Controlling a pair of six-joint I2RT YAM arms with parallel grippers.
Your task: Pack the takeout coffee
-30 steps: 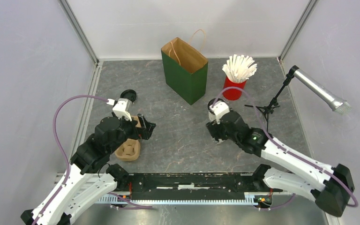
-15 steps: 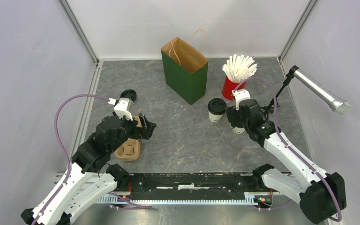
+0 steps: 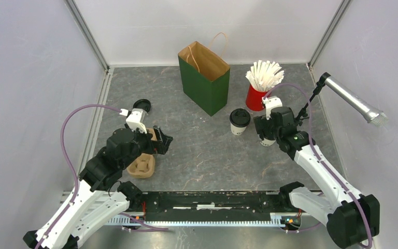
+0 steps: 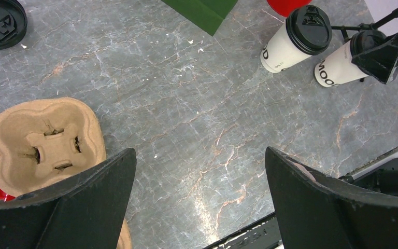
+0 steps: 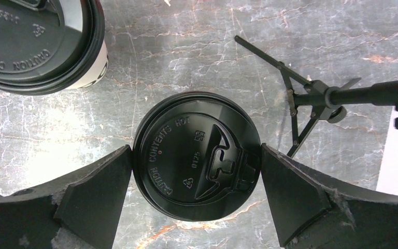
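Note:
Two white takeout coffee cups with black lids stand right of centre. One cup (image 3: 239, 120) stands free; it also shows in the left wrist view (image 4: 290, 44) and the right wrist view (image 5: 36, 41). My right gripper (image 3: 270, 128) is open and straddles the second cup (image 5: 197, 155), with a finger at each side of its lid. That cup's white base (image 3: 266, 141) shows under the gripper, and it also shows in the left wrist view (image 4: 337, 67). My left gripper (image 4: 201, 155) is open and empty above the floor, beside the brown pulp carrier (image 4: 44, 142).
The green paper bag (image 3: 204, 78) stands open at the back centre. A red cup of white straws (image 3: 261, 85) stands to its right. A microphone stand (image 3: 300, 116) is just right of my right gripper. A loose black lid (image 3: 142, 105) lies behind the carrier (image 3: 141, 166).
My right gripper moved the second cup right and back from in front of the free cup, then shifted slightly right and back. The left arm has not moved.

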